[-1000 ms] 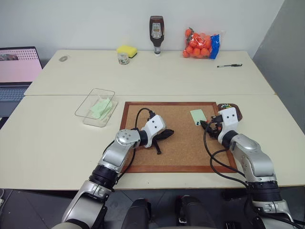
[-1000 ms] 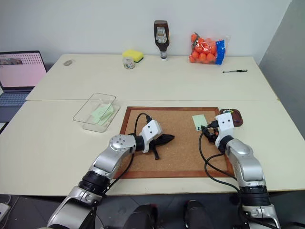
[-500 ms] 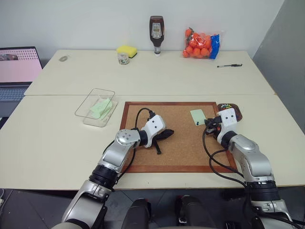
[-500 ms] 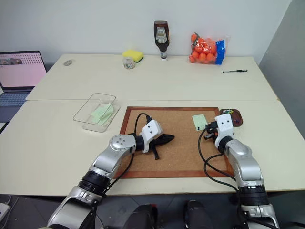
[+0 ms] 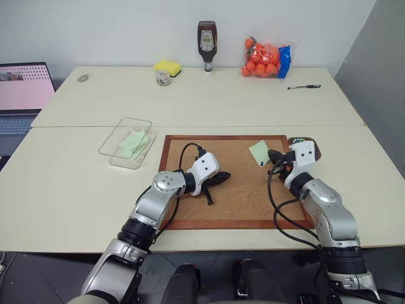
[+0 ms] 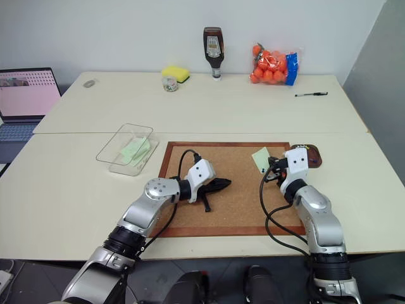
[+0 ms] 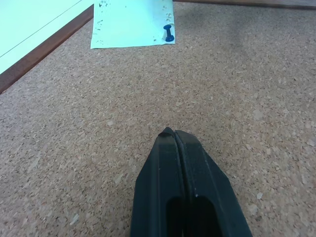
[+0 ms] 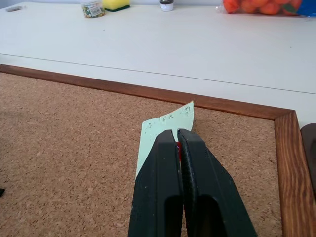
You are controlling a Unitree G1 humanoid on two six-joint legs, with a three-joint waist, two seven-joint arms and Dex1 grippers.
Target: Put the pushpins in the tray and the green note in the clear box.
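Bright, even indoor light; soft shadows; sharp focus.

Office or lab: pale tables (image 5: 190,101), laptop (image 5: 22,95) (bare walls)

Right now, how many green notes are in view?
2: one green note in the clear box, another on the corkboard at the right gripper. The box may hold more, stacked.

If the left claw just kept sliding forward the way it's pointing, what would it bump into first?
Probably the blue pushpin holding the green note to the corkboard; the shut left gripper points roughly toward it, over bare cork.
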